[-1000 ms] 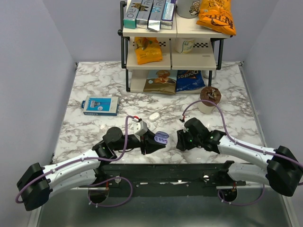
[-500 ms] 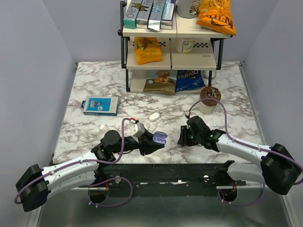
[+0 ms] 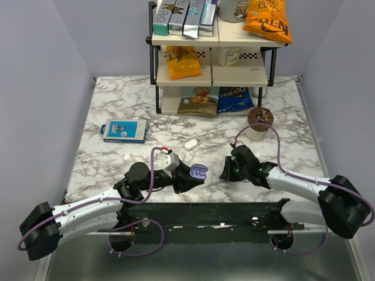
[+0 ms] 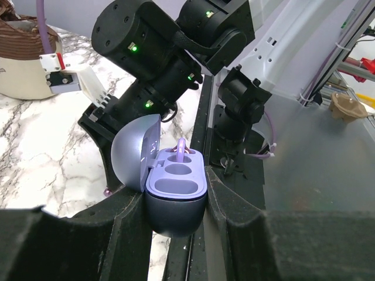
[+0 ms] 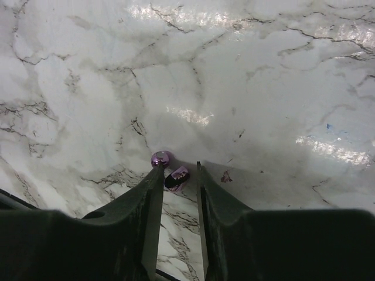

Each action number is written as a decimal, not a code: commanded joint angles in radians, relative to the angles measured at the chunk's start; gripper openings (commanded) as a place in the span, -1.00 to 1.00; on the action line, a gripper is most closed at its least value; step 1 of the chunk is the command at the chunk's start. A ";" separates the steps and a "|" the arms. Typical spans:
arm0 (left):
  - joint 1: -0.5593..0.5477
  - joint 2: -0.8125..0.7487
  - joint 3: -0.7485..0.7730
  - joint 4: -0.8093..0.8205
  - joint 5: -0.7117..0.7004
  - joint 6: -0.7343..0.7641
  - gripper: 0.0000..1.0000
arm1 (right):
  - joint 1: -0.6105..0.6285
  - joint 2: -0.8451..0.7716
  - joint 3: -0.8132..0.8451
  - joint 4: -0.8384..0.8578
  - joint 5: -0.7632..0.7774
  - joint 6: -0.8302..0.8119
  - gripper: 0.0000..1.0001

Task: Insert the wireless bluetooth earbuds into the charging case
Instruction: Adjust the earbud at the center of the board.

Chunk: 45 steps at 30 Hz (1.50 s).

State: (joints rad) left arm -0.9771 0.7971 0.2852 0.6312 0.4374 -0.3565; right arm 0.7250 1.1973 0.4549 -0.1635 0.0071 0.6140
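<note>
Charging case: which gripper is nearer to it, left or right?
Left. The left gripper holds the charging case between its fingers; the right gripper is apart, to its right, at the table.

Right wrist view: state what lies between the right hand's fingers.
In the right wrist view, a purple earbud lies on the marble table between the fingers of the open right hand; a round purple bit sits just past one fingertip.

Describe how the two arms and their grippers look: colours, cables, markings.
The left arm and right arm have white links between bulky black joints, with a purple cable looping along each. The left gripper and right gripper have black wedge-shaped fingers. Small green lights glow on the right arm's black housings.
</note>
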 commanded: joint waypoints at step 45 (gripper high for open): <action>-0.074 -0.159 -0.050 0.009 -0.147 0.010 -1.00 | -0.006 0.423 0.492 -0.223 -0.102 -0.852 -0.53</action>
State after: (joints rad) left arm -1.0409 0.6514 0.2481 0.6121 0.3199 -0.3557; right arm 0.7013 1.6321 0.9569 -0.3988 -0.0952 -0.1322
